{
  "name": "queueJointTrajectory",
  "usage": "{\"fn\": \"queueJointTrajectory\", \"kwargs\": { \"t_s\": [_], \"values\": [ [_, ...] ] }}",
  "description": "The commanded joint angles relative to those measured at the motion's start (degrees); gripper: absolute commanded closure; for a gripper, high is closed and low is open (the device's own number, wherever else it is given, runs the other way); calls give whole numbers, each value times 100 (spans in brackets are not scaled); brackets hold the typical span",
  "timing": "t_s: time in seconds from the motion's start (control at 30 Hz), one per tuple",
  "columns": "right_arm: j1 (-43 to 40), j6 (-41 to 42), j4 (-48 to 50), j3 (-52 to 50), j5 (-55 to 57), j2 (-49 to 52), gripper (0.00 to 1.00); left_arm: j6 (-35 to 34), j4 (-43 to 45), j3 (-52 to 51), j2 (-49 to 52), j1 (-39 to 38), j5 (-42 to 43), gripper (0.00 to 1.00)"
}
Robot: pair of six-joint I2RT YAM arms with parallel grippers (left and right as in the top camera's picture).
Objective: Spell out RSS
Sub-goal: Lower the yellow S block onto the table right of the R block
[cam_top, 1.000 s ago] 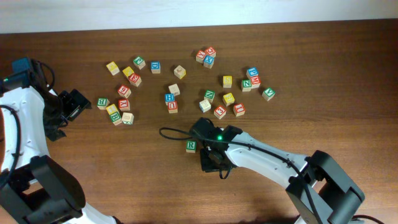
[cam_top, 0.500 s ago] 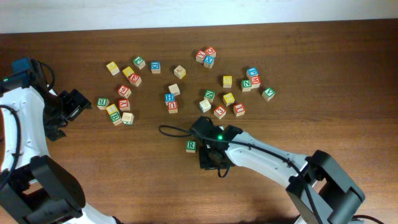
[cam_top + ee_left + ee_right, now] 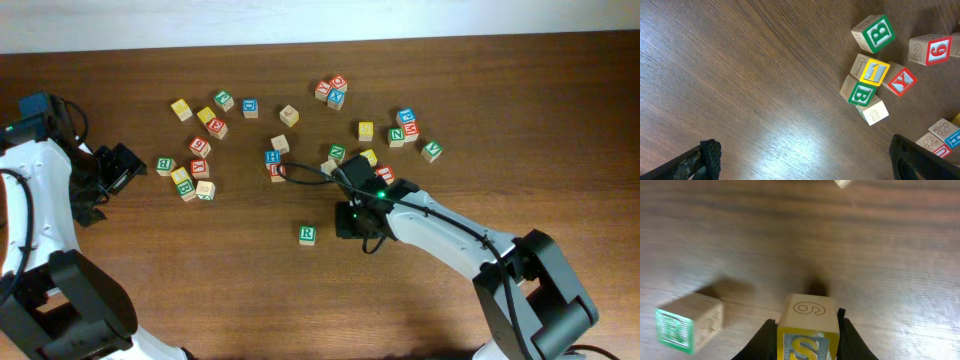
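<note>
The R cube (image 3: pixel 307 234), a green R on a white face, lies alone on the brown table (image 3: pixel 200 290). It also shows at the left of the right wrist view (image 3: pixel 687 322). My right gripper (image 3: pixel 350 220) is just right of it, shut on a cube with a yellow S (image 3: pixel 807 335) that has a 6 on its top face. That cube is hidden under the gripper in the overhead view. I cannot tell if it touches the table. A second S cube cannot be picked out. My left gripper (image 3: pixel 115 168) is open and empty at the far left, also in the left wrist view (image 3: pixel 805 167).
Several letter cubes lie scattered across the far half of the table, in a left cluster (image 3: pixel 195 165) and a right cluster (image 3: pixel 385 140). Yellow-faced cubes (image 3: pixel 366 130) are among them. The left wrist view shows green B cubes (image 3: pixel 873 33) and a yellow 1 cube (image 3: pixel 874 71).
My right gripper has moved away from the table's front edge, toward the far side and slightly right, and now sits beside the R cube. The R cube and left arm have not moved.
</note>
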Motion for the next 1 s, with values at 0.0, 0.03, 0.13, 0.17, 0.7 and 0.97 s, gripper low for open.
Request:
{"fn": "queueJointTrajectory", "kwargs": {
  "t_s": [0.0, 0.03, 0.13, 0.17, 0.7, 0.97],
  "values": [
    [15, -175, 140, 120, -157, 44, 78, -92, -7, 79, -116, 13, 22, 1],
    [37, -175, 146, 120, -175, 44, 78, -92, -7, 79, -116, 13, 22, 1],
    [129, -168, 101, 120, -170, 44, 78, -92, -7, 79, -116, 13, 22, 1],
    [170, -166, 83, 120, -184, 44, 78, -92, -7, 79, -116, 13, 22, 1],
    [494, -127, 175, 120, 76, 424, 78, -92, -7, 79, -116, 13, 22, 1],
    [494, 2, 210, 122, -76, 481, 79, -92, -7, 79, -116, 13, 22, 1]
  ]
}}
